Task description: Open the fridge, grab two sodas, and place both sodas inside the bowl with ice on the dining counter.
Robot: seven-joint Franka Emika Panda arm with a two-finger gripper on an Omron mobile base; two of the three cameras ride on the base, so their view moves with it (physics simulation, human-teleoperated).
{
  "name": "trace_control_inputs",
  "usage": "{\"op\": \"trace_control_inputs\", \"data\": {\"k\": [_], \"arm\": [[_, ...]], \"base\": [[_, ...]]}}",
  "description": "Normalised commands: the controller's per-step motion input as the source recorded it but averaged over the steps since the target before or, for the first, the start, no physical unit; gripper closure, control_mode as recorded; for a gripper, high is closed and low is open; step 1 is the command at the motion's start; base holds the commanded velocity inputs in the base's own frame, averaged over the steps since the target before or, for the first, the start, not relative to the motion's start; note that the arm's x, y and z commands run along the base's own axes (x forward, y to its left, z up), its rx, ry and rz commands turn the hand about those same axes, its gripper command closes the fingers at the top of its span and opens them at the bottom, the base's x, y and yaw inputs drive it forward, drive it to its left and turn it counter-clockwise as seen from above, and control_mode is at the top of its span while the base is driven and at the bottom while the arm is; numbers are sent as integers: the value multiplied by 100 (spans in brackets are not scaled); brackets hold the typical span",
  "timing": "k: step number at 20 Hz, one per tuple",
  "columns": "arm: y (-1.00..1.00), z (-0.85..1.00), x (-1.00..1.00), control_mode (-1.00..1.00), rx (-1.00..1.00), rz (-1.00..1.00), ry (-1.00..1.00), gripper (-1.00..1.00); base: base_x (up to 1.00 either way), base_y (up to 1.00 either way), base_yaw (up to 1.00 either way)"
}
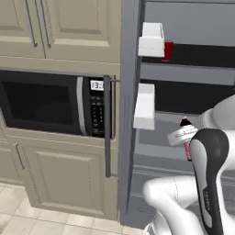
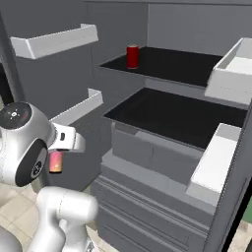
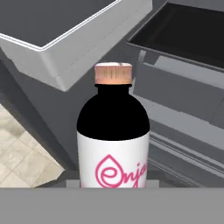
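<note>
Gripping a dark soda bottle (image 3: 113, 135) with a pink-lettered white label, the gripper (image 1: 187, 146) hangs before the open fridge (image 2: 162, 123); a red soda can (image 2: 132, 56) stands at the upper shelf's front edge.

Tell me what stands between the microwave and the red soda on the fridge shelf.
The fridge's open door, edge-on in the left base view: bar handle toward the microwave, white bins toward the soda.

The bottle (image 3: 113, 135) carries a white label with pink script reading "Enjo", cut off at the lower edge, beside a drop-shaped logo. The microwave (image 1: 50, 102) display is too blurred to read.
</note>
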Motion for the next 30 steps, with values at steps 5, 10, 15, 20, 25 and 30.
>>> {"op": "trace_control_inputs", "data": {"k": [5,10,15,20,25,30], "arm": [[0,0,0,100,0,0,0,100],[0,0,0,100,0,0,0,100],[0,0,0,100,0,0,0,100],[0,0,0,100,0,0,0,100],[0,0,0,100,0,0,0,100],[0,0,0,100,0,0,0,100]], "base": [[-60,-41,33],[-71,-42,24],[-57,13,43],[-26,40,50],[-21,38,53],[-17,36,54]]}}
